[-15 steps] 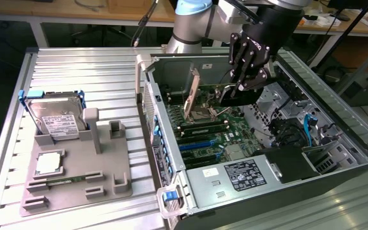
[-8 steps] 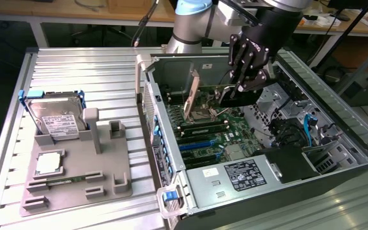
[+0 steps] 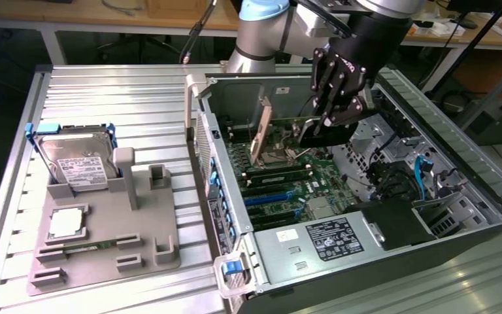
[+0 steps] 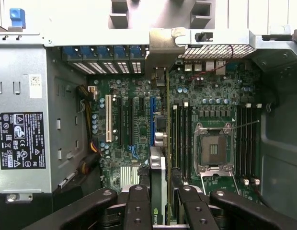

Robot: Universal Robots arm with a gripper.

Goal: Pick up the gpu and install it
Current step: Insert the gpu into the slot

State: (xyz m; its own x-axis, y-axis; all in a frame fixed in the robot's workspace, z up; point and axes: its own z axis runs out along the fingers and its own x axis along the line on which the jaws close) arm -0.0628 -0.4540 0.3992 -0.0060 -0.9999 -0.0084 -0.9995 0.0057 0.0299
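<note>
installation is the step in hand: the end effector [image 4: 159, 203] is clenched on the gpu [image 4: 158, 143], held edge-down over the motherboard [image 4: 134, 124] inside the case [image 3: 460, 176]. card seems not yet seated; next calls for exact alignment with the slot.

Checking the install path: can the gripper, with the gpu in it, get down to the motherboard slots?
Probably yes. The gripper holds the gpu edge-on above the motherboard, the case side is open, and nothing lies between card and slots.
</note>
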